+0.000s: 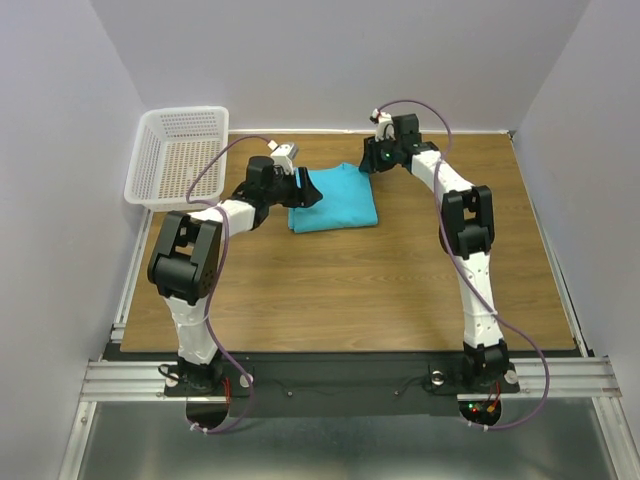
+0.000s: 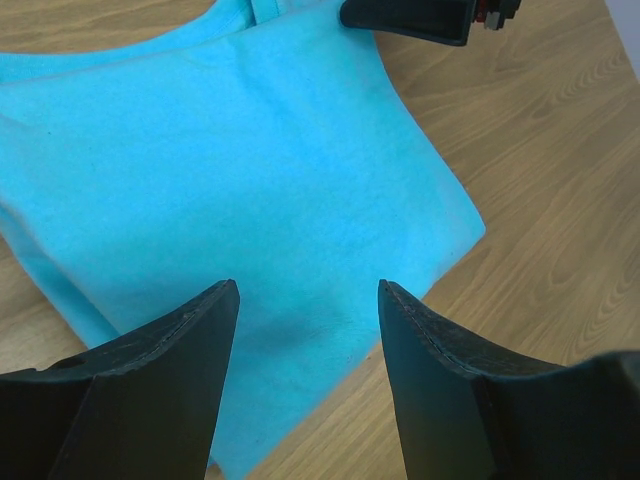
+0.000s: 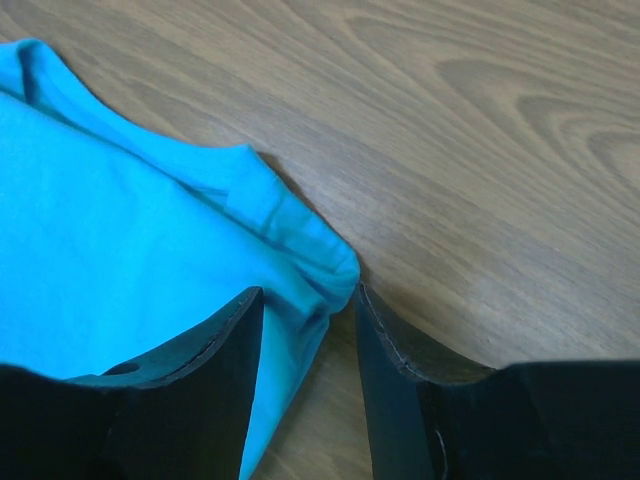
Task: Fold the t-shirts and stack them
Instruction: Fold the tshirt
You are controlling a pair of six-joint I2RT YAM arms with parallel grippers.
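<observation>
Evidently the folding is close to done: the turquoise t-shirt [image 1: 335, 200] lies as a compact, roughly square packet toward the far middle of the desk [image 1: 400, 290], its top layer smooth and its edges fairly even. It rests flat on the wood, between the two arms.

The left gripper [image 2: 308, 290] hovers over the packet's left side with its fingers wide apart and nothing between them. The right gripper [image 3: 308, 292] sits at the far right corner with its fingers moderately parted. A rolled hem of the shirt bulges into the gap and touches the inner face of one finger, and the gripper is closing on it, so I judge the cloth is being gripped.

What may remain is a last tidy of that bulging corner, and the stacking. Only one shirt shows, so there is nothing in sight to stack it on.

A white mesh basket [image 1: 185, 110] stands at the far left corner, apart from the shirt.

Hard to tell: how many layers the packet holds, where the sleeves are tucked, and whether the left fingertips touch the cloth or hang just above it.
</observation>
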